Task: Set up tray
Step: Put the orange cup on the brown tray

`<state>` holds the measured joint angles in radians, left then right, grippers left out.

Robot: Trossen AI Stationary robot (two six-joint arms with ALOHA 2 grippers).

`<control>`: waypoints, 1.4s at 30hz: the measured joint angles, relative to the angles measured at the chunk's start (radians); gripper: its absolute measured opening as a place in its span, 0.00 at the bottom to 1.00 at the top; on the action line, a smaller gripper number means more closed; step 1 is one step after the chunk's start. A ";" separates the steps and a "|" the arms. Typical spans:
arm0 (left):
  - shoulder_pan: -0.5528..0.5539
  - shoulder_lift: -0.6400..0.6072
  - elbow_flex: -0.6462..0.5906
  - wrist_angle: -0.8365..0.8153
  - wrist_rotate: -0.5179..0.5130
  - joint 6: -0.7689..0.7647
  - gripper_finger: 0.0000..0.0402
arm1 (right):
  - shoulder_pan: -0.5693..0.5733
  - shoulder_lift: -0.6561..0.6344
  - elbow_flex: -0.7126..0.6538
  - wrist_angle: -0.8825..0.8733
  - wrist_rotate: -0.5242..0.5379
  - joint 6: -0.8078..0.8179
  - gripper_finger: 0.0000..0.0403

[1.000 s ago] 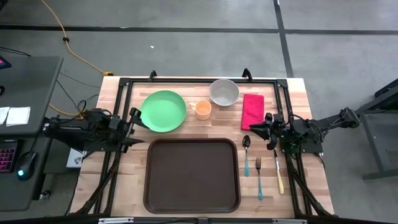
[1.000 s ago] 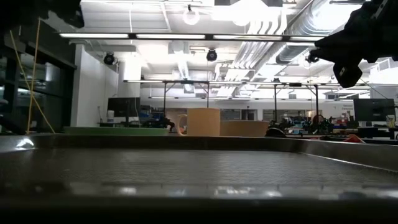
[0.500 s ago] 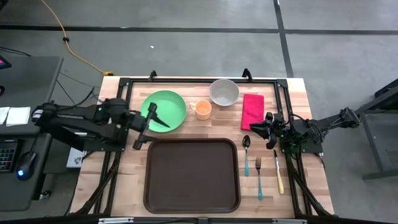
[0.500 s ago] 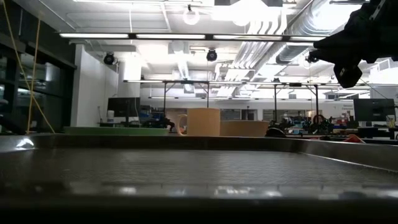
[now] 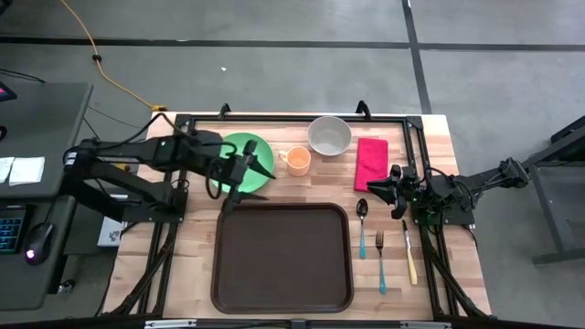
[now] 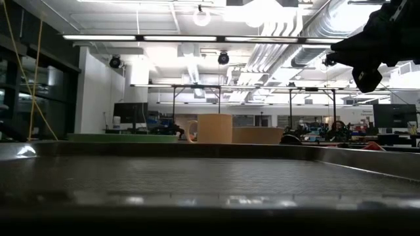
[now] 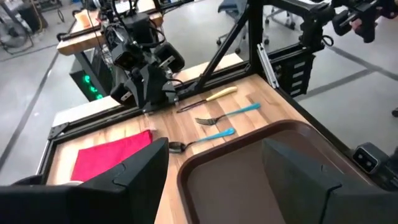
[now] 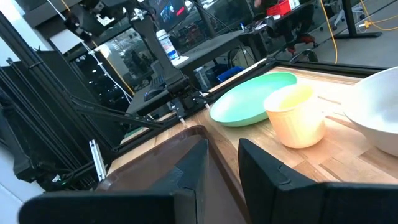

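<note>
High view looks straight down on a wooden desk [image 5: 183, 274] framed by black rails. The tray [image 5: 281, 258], dark brown with rounded corners and a raised rim, lies empty on the near middle of the desk, its near edge close to the desk's near edge and its far edge just short of the dishes.

Along the far side stand a green plate [image 5: 242, 157], an orange cup [image 5: 296, 160], a grey bowl [image 5: 329, 135] and a red napkin [image 5: 370, 162], each apart from its neighbour. Right of the tray lie a spoon [image 5: 362, 224], a fork [image 5: 380, 260] and a knife [image 5: 410, 254], side by side on bare wood and clear of the tray's right rim.

The left gripper [image 5: 243, 183] reaches in from the left and hangs over the near edge of the green plate, just beyond the tray's far-left corner. Its jaws are spread wide and hold nothing; the left wrist view shows the tray's rim and the cutlery between them.

The right gripper [image 5: 382, 188] waits over the right side of the desk, between the napkin and the spoon. Its jaws stand only a little apart with nothing between them.

Bare wood stays open on both sides of the tray, the wider strip on the right.
</note>
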<state>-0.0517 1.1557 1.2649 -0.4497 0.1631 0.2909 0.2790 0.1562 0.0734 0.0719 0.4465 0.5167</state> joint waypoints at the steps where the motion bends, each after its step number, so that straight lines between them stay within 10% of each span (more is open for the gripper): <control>1: 0.000 0.012 0.019 -0.007 -0.007 0.004 0.71 | 0.000 0.000 0.000 0.000 0.000 0.000 0.17; 27: 0.004 0.085 0.098 -0.061 -0.276 0.007 0.71 | 0.000 0.000 0.000 -0.008 0.000 0.000 0.17; 42: 0.197 0.146 0.096 -0.111 -0.140 -0.141 0.71 | 0.000 0.000 0.000 -0.009 0.000 0.000 0.17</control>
<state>0.1456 1.3018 1.3608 -0.5607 0.0226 0.1494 0.2793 0.1558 0.0734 0.0631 0.4465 0.5167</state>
